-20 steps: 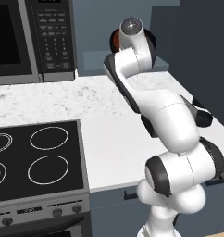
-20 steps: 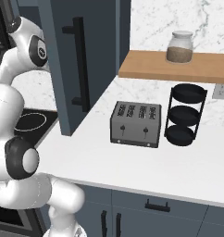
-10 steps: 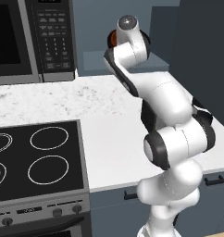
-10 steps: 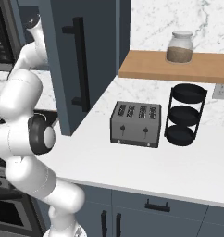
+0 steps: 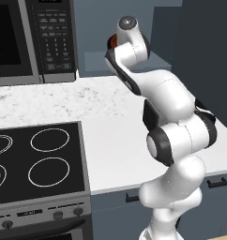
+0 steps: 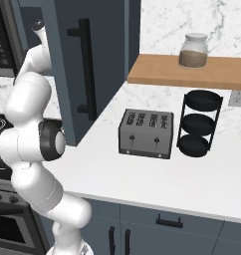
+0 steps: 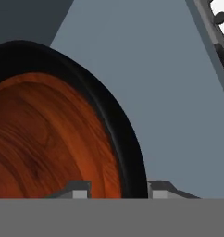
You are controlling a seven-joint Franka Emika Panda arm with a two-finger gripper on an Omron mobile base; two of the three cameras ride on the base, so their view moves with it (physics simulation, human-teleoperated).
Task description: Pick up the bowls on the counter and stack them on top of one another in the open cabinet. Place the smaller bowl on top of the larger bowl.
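Observation:
The smaller bowl (image 7: 44,139), reddish-brown with a dark rim, is held close in the hand view. My gripper (image 7: 119,190) is shut on its rim, with one fingertip (image 7: 79,189) inside and the other outside. In the left base view a sliver of that bowl (image 5: 111,43) peeks out behind my raised wrist, up at the open cabinet's shelf niche (image 5: 94,63). The blue-grey shelf floor (image 7: 169,92) lies beyond the bowl. The larger black bowl is hidden. The white speckled counter (image 5: 87,108) runs below the arm.
A black microwave (image 5: 35,40) hangs left of the niche and a black stovetop (image 5: 35,159) sits at the lower left. The tall cabinet door (image 6: 92,64) stands open beside the arm. A toaster (image 6: 146,133), a black tiered rack (image 6: 199,124) and a jar (image 6: 193,51) stand to the right.
The arm has straightened upward and swung the held bowl left, deeper toward the cabinet niche. The grip on the bowl is unchanged.

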